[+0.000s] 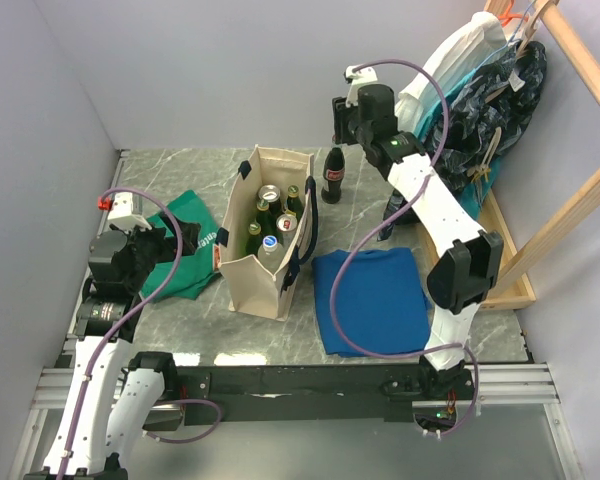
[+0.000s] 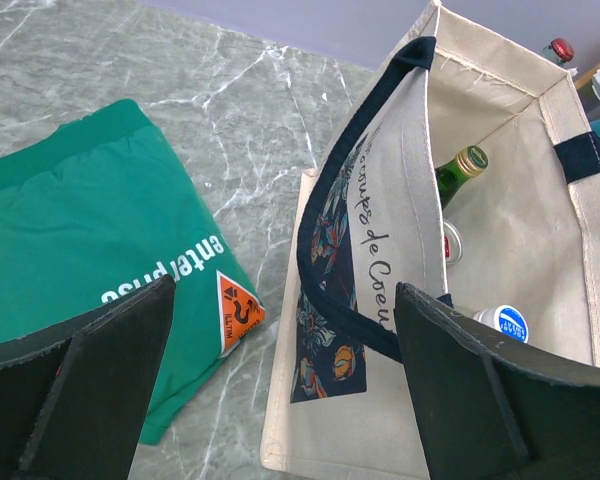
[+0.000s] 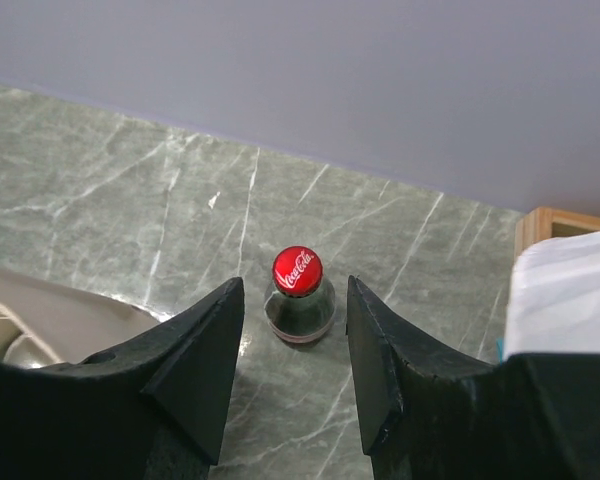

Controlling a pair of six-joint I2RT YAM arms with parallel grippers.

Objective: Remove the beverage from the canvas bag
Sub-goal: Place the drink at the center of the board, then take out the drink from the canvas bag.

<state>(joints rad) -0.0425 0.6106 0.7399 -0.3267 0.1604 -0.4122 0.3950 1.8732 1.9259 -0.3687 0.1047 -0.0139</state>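
Observation:
The cream canvas bag (image 1: pixel 248 278) (image 2: pixel 325 425) with navy handles stands upright mid-table, with several bottles and cans (image 1: pixel 271 216) inside. In the left wrist view a green bottle neck (image 2: pixel 464 166) and a blue-and-white cap (image 2: pixel 503 323) show in it. A dark cola bottle (image 1: pixel 333 173) with a red cap (image 3: pixel 298 271) stands on the marble just right of the bag's far end. My right gripper (image 1: pixel 343 120) (image 3: pixel 293 296) hovers over it, open, its fingers either side of the cap and clear of it. My left gripper (image 1: pixel 176 240) (image 2: pixel 285 292) is open beside the bag's left wall, holding nothing.
A green cloth with white lettering (image 1: pixel 193 258) (image 2: pixel 70 230) lies left of the bag. A folded blue cloth (image 1: pixel 370 298) lies to its right. A wooden rack (image 1: pixel 555 215) hung with bags and clothes (image 1: pixel 480 90) fills the far right corner. Grey walls close the back and left.

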